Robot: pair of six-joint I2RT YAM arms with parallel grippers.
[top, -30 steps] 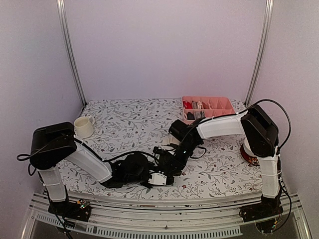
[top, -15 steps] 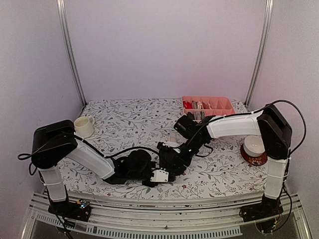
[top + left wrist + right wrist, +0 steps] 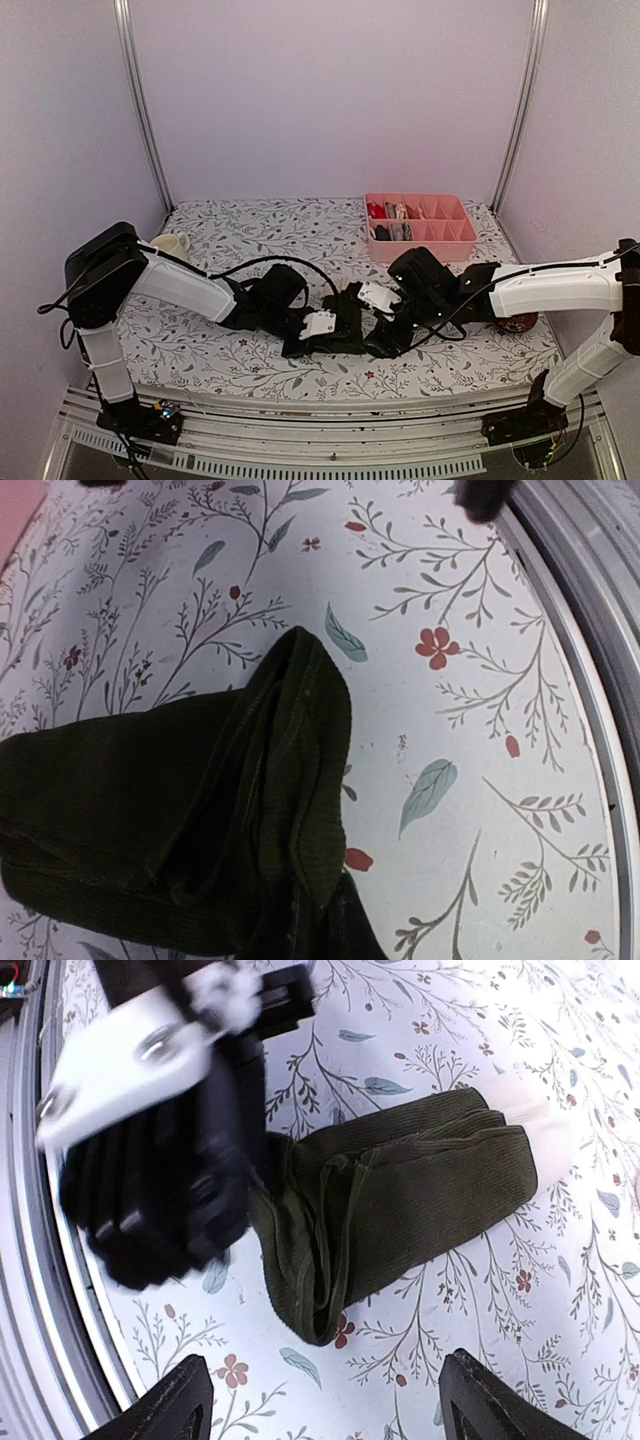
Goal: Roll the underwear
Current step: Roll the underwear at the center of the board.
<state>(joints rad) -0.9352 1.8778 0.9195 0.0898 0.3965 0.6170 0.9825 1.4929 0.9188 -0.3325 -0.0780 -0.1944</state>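
Note:
The dark olive underwear (image 3: 400, 1195) lies folded into a long band on the flowered table, dark and hard to make out from above (image 3: 353, 338). My left gripper (image 3: 322, 922) is shut on one end of the underwear (image 3: 180, 810), and the right wrist view shows its black body at that same end (image 3: 165, 1160). My right gripper (image 3: 336, 1405) stands open just off the band's edge, its fingertips (image 3: 185, 1400) apart over bare table, holding nothing. From above, the left gripper (image 3: 335, 328) and the right gripper (image 3: 390, 340) meet at mid-table.
A pink divided tray (image 3: 455, 232) at the back right holds rolled red, whitish and dark garments. A cream mug (image 3: 170, 243) stands behind the left arm. A red plate (image 3: 518, 323) peeks out behind the right forearm. The metal table rail (image 3: 590, 650) runs close by.
My right gripper opened, let go of the cloth and drew back to the right as it rose. My left gripper shut on the underwear.

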